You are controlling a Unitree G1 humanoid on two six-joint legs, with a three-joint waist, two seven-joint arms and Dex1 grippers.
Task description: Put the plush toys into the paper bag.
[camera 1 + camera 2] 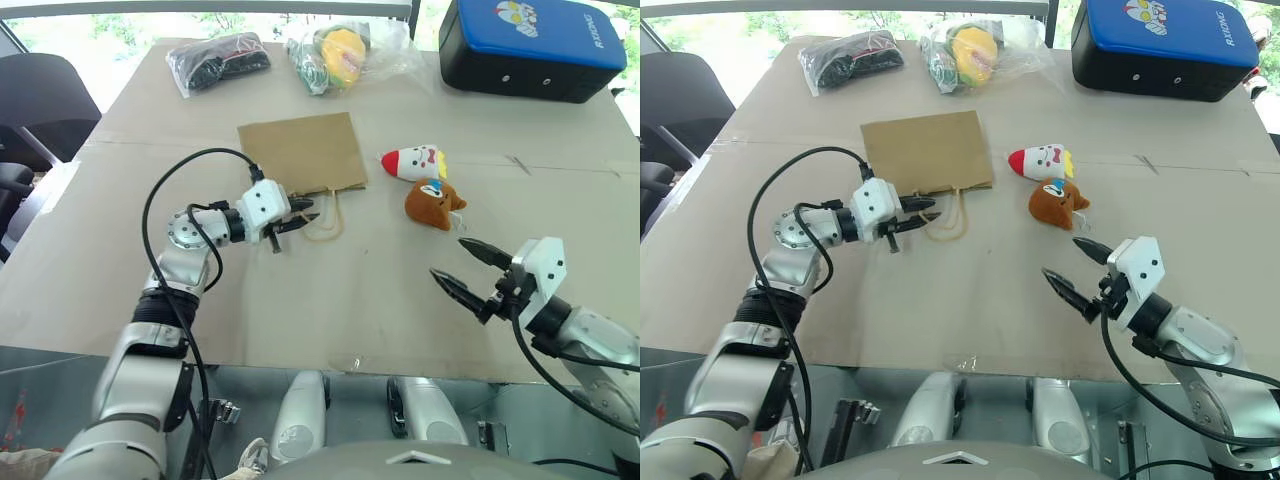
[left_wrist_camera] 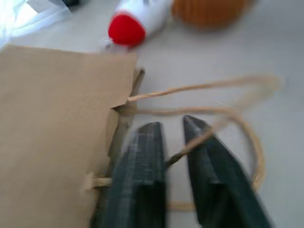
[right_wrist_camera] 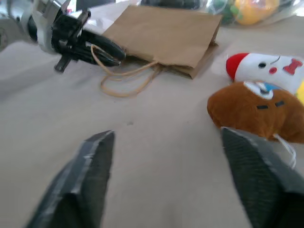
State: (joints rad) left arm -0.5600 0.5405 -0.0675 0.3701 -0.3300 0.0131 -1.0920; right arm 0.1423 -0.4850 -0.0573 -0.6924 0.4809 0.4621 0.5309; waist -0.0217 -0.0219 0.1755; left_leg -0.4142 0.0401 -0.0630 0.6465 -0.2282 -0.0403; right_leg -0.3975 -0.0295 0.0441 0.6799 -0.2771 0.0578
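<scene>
- One paper bag (image 1: 303, 151) lay flat at upper centre of the head view on the desk (image 1: 330, 310), its open edge facing the bottom of the frame.
- Two twine handles (image 1: 326, 222) looped out from that edge onto the desk.
- The left pincer (image 1: 300, 217) was at the bag's mouth, left of centre, closing on a strand of twine handle that ran between its two black fingers (image 2: 142, 175).
- Two plush toys sat right of the bag: the white plush toy (image 1: 413, 161) with its red end toward the bag, and the brown plush toy (image 1: 433, 202) just below it, the two touching or nearly so.
- The right pincer (image 1: 460, 268) hovered at lower right, below the brown toy, fingers spread and holding nothing.
- Two clear plastic bags lay along the top edge: a dark bundle (image 1: 217, 60) at upper left, and a yellow-green toy (image 1: 338, 52) beside it.
- One blue-topped case (image 1: 535, 45) sat in the upper right corner.
</scene>
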